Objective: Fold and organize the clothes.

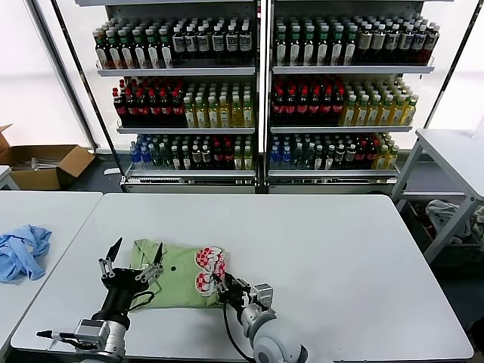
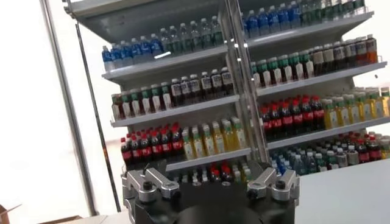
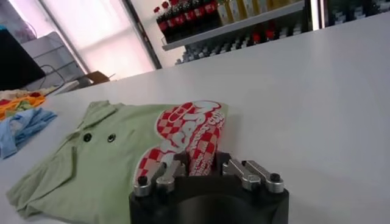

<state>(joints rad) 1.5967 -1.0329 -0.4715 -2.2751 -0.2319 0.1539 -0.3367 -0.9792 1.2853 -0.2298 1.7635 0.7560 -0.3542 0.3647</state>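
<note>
- Shelves of bottled drinks (image 1: pixel 257 91) fill the wall behind my work area, and a wide white table (image 1: pixel 340 249) runs in front of them, with a second table to the left carrying a crumpled light blue garment (image 1: pixel 23 251).
- On the near-left part of the main table lies the green polo shirt (image 1: pixel 175 274), already folded flat into a compact shape. Its collar end and small dark buttons (image 3: pixel 97 137) lie toward my left, and its red-and-white checkered logo (image 1: pixel 209 269) sits at the edge toward my right.
- I judge the shirt's long axis runs left to right across the table, so it spans the gap between my two arms.
- My left gripper (image 1: pixel 134 266) hovers at the collar end with its fingers spread wide and nothing between them.
- My right gripper (image 1: pixel 225 286) is at the logo edge, the nearer of the two to the cloth. Its fingers (image 3: pixel 172 170) are drawn in close and the printed fabric runs up between them, though I cannot tell whether they actually pinch it.
- Any fold from here would, I think, carry the logo edge leftward across the shirt toward the collar.
</note>
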